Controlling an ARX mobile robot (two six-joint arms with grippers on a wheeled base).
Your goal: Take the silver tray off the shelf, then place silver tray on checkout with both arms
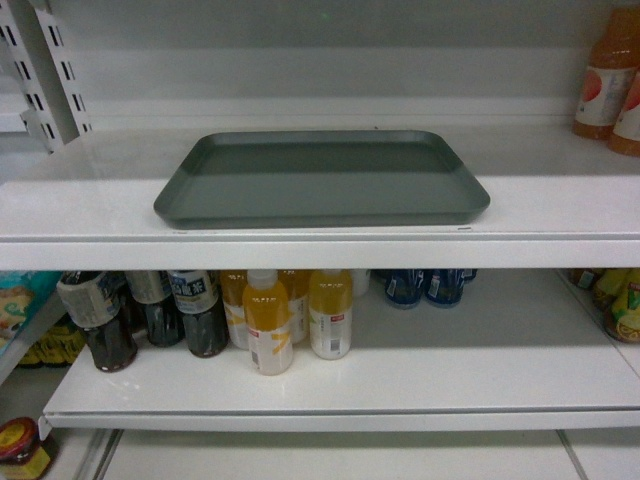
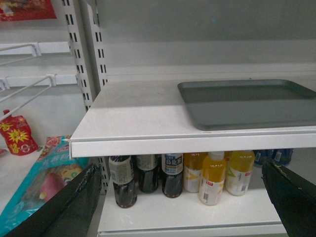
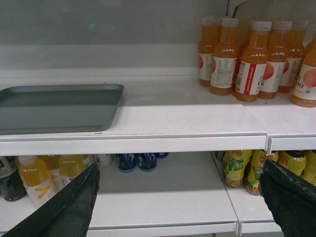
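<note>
Nearest, in the wrist views: the left gripper (image 2: 180, 202) and right gripper (image 3: 180, 202) both hang with black jaws spread wide, released, nothing betw. them, low in front of the shelving and well short of the target. Next out, the plain white metal shelf board (image 1: 560, 215) w/ its thin front lip. On it lies the flat dull-grey rectangular silver tray (image 1: 322, 178), long side along the front edge, roughly centred, near edge just behind the lip. Step in hand, I'd say: the approach. Bring each gripper to a short end (left and right together), level w/ the low rim, pinch evenly, lift flat. Orange bottles (image 3: 254, 59) stand toward the back right corner, close together.
</note>
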